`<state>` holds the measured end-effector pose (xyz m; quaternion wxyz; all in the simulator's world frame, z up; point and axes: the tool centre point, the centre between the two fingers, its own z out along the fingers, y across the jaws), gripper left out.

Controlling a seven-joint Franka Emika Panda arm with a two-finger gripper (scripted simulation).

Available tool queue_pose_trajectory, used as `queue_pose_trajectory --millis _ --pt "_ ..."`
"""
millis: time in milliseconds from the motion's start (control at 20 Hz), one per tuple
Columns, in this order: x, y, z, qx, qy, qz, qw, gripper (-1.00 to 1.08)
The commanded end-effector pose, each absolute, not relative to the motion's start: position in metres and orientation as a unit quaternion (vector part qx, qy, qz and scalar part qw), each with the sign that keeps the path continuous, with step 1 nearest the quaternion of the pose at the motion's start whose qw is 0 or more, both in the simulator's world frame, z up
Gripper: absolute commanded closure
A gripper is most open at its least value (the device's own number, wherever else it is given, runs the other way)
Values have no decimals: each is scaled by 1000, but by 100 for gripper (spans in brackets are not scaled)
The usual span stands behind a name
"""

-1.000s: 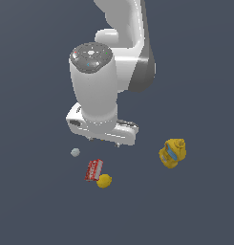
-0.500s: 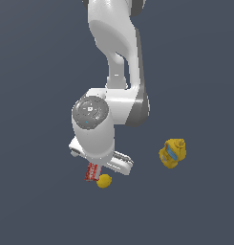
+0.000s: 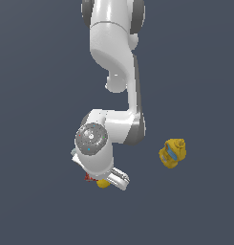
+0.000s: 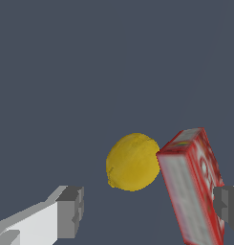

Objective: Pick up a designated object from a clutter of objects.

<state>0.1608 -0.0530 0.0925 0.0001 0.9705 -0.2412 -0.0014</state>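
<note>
Arm (image 3: 116, 72) bent low, fingers (image 4: 70, 210) spread wide apart

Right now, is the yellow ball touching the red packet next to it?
Cannot tell. In the wrist view the yellow ball meets the red packet edge with no floor between them, but that could be overlap. The exterior view hides both under the arm.

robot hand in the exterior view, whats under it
The yellow ball and a sliver of the red packet peek out beneath it. The rest of both is covered there; the wrist view shows them touching, between the open fingers.
</note>
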Motion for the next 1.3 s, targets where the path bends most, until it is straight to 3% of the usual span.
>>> queue_pose_trajectory --millis 0,1200,1250 --pt "164 -54 85 969 -248 0 0 -92" --pt "166 -54 28 967 -253 0 0 -92" --pt "166 -54 28 967 -253 0 0 108"
